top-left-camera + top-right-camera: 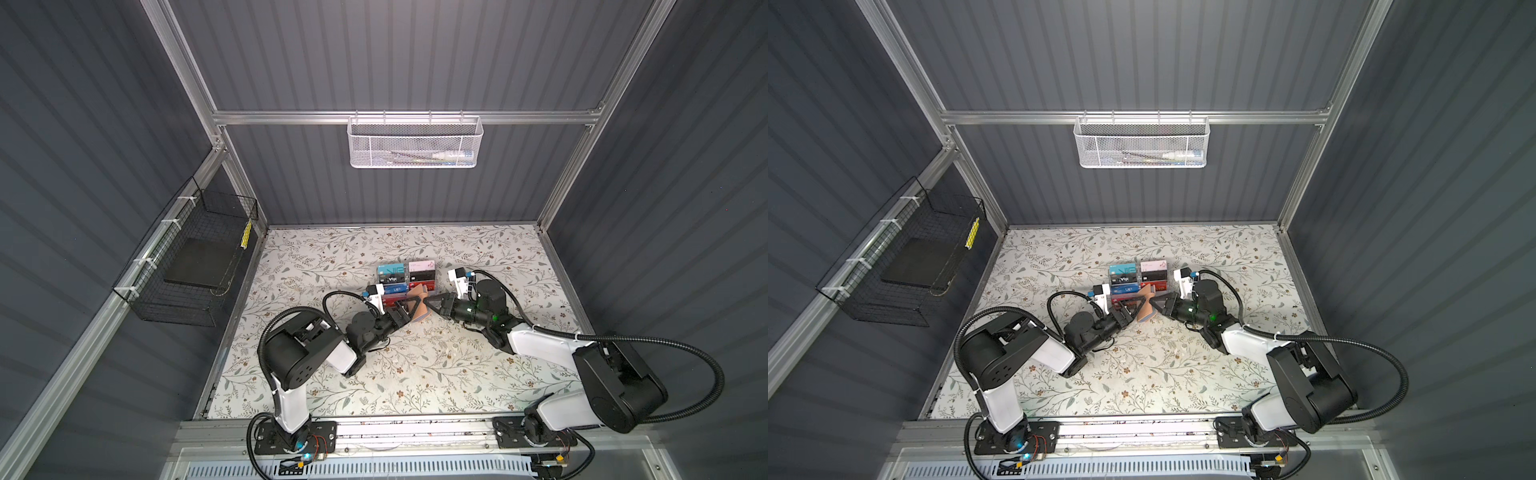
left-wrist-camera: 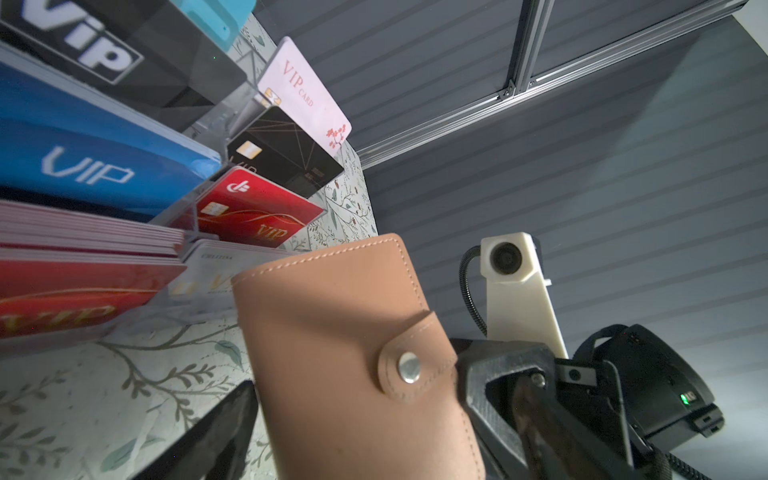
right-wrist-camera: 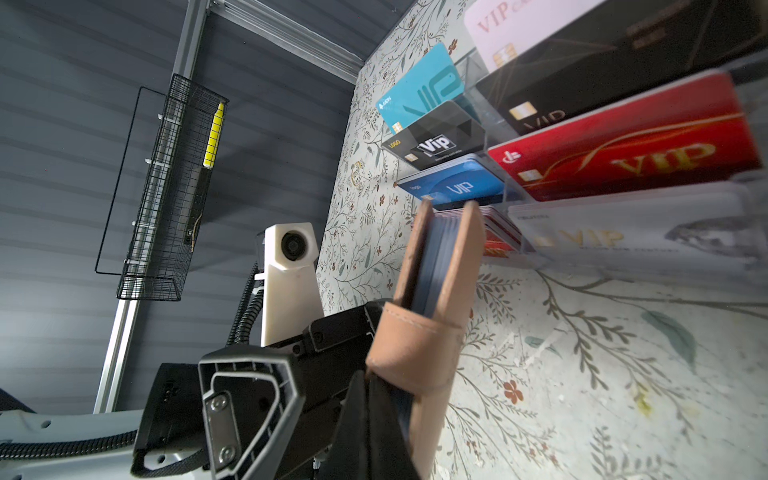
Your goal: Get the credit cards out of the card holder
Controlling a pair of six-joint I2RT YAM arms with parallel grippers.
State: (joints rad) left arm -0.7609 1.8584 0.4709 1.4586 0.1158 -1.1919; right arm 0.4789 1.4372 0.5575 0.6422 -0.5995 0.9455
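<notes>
**Closed card holder pinched by right gripper**

The holder is held mid-table, just in front of the acrylic card rack, with its snap strap fastened. In both top views its long axis runs from the rack toward the near edge. The page edges are turned toward the right arm. The left gripper is spread wide, one finger seen beside the cover.

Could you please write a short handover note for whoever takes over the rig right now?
The left gripper is open at the card holder, not clamping it.
The right gripper is shut on the holder's edge beside the snap and holds it upright.
The holder is just in front of the clear rack of VIP cards.
Done: holder gripped. The snap is fastened and the holder is closed.
Left: unsnap, open, and pull its cards out.
</notes>
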